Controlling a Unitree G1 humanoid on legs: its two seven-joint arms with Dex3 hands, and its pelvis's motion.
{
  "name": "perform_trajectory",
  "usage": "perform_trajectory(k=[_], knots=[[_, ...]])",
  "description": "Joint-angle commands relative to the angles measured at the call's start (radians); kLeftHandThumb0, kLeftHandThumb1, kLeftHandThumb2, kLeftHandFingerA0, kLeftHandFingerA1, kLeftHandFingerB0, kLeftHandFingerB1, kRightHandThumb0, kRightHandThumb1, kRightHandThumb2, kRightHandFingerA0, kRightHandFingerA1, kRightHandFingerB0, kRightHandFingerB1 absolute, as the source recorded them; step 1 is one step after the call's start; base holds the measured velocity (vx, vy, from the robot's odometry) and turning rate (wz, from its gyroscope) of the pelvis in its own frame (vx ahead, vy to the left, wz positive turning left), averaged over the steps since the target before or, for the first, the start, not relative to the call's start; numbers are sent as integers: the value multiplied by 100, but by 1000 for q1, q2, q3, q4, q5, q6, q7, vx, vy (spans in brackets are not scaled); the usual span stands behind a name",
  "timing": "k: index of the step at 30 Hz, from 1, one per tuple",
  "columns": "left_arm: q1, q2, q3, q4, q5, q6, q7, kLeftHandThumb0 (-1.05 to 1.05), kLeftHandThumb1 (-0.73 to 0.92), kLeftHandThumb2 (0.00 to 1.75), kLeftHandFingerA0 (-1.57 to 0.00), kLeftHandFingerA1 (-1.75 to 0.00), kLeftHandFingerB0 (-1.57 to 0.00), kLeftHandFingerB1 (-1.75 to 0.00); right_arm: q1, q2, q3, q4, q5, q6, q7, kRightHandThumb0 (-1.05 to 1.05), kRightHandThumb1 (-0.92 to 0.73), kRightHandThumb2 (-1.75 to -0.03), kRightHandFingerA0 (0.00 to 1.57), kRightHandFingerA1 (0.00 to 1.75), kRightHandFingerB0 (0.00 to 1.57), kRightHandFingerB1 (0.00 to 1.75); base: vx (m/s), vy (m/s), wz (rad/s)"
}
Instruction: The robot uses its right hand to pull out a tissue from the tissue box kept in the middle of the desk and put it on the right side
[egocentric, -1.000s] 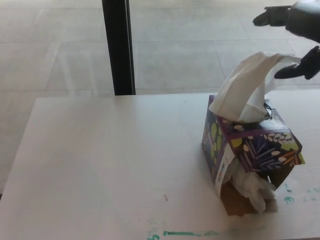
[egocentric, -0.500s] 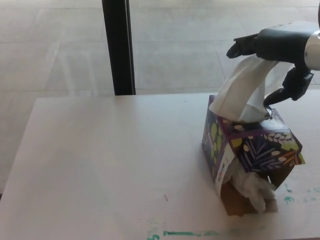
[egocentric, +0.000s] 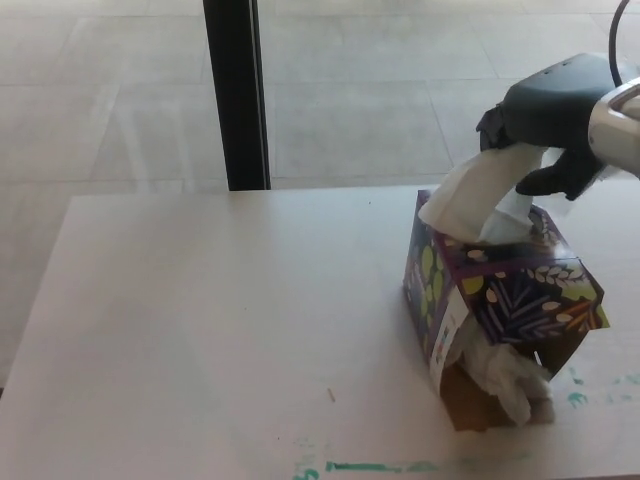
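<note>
Our right hand (egocentric: 545, 125) has dropped and closed on the tissue (egocentric: 478, 198); directly below, the tissue box (egocentric: 500, 285); pulling comes next.

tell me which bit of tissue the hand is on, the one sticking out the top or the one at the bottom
The top tissue, under the right hand; the crumpled tissue spills from the box's torn bottom, untouched.
</note>
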Motion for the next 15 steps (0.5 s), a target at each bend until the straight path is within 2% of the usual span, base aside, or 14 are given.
perform_trajectory(k=[1, 2, 3, 4, 5, 6, 7, 9, 11, 12, 13, 14, 15], knots=[[8, 18, -8, -10, 8, -19, 10, -62, 80, 64, -60, -53, -47, -41, 70, -43, -20, 49, -137, -185, -430, -25, -66, -76, 85, 175, 77, 118, 0, 0, 0], [7, 18, -6, -13, 5, -11, 9, -62, 80, 64, -60, -53, -45, -40, 78, -44, -26, 47, -128, -206, -446, -24, -66, -78, 88, 175, 75, 129, 0, 0, 0], [7, 18, -5, -15, 4, -7, 8, -62, 80, 64, -60, -53, -45, -40, 81, -44, -28, 48, -125, -217, -454, -24, -66, -78, 88, 175, 75, 129, 0, 0, 0], [10, 18, -3, -20, 0, -9, 3, -62, 80, 64, -59, -57, -45, -41, 86, -44, -28, 37, -126, -212, -446, -27, -69, -78, 86, 175, 69, 139, 0, 0, 0], [8, 17, -1, -13, -1, -10, 5, -62, 80, 64, -60, -56, -45, -40, 93, -43, -30, 28, -127, -207, -449, -27, -60, -84, 112, 162, 80, 119, 0, 0, 0], [7, 17, -1, -10, 0, -10, 6, -62, 80, 64, -60, -56, -45, -40, 95, -42, -31, 27, -128, -206, -453, -27, -60, -84, 112, 162, 80, 119, 0, 0, 0], [9, 17, 2, -11, -4, -16, 1, -65, 80, 64, -60, -58, -46, -42, 99, -40, -39, 18, -118, -204, -444, -28, -64, -80, 85, 175, 70, 138, 0, 0, 0], [16, 16, 8, -20, -12, -21, -6, -65, 81, 64, -59, -58, -46, -42, 110, -31, -60, 5, -93, -197, -430, -27, -62, -83, 84, 175, 70, 143, 0, 0, 0], [15, 18, 3, -17, -5, -27, -6, -67, 82, 64, -56, -54, -46, -42, 118, -30, -65, -3, -97, -192, -434, -29, -64, -75, 83, 175, 70, 140, 0, 0, 0], [14, 19, 2, -14, -4, -31, -8, -66, 65, 103, -51, -64, -39, -55, 123, -30, -73, -11, -90, -196, -427, -29, -66, -73, 84, 175, 72, 133, 0, 0, 0], [15, 19, 2, -14, -5, -35, -12, -66, 65, 103, -51, -64, -39, -55, 127, -31, -77, -18, -86, -194, -418, -29, -66, -73, 84, 175, 72, 133, 0, 0, 0], [14, 19, 4, -12, -7, -33, -12, -67, 65, 103, -51, -64, -40, -55, 132, -31, -81, -25, -87, -190, -414, -29, -66, -69, 83, 175, 77, 121, 0, 0, 0], [12, 18, 6, -10, -10, -32, -14, -68, 84, 66, -55, -54, -44, -41, 140, -25, -92, -24, -75, -192, -413, -30, -67, -65, 84, 174, 82, 106, 0, 0, 0]])
